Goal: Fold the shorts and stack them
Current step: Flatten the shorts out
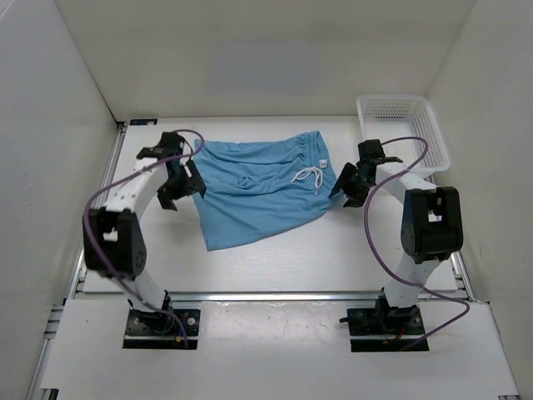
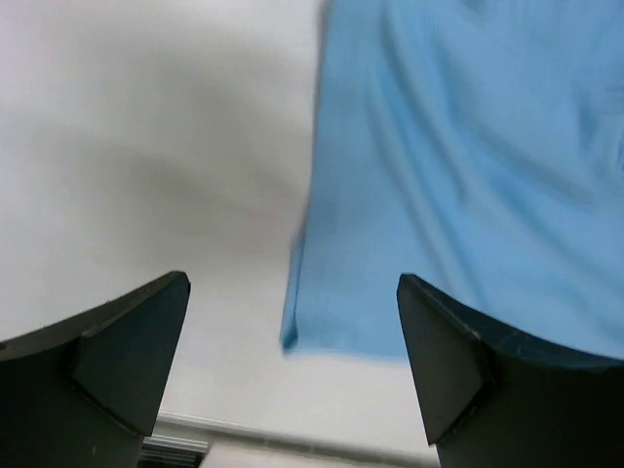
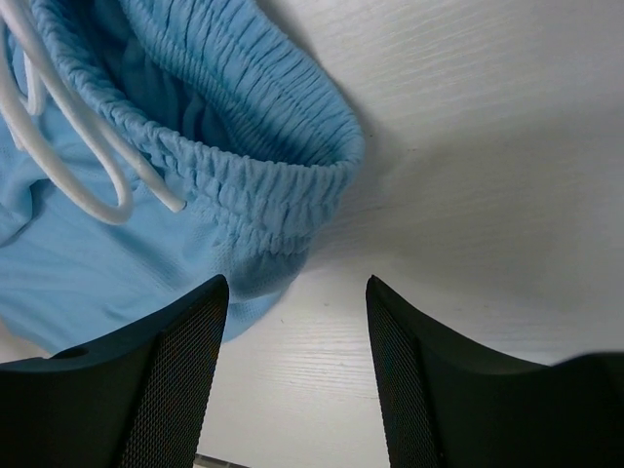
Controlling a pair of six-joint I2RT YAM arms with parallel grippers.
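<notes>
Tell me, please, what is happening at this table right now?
Two robot arms are working on a pair of light blue shorts, which lies spread out, not yet folded, on the table. The left claw hangs open over a leg hem, and the right claw hangs open beside the waistband; neither grips the fabric. A white basket sits at the far right corner.

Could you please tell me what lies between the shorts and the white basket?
The right gripper, jaws open, hangs between the shorts and the basket; the top view shows it.
</notes>
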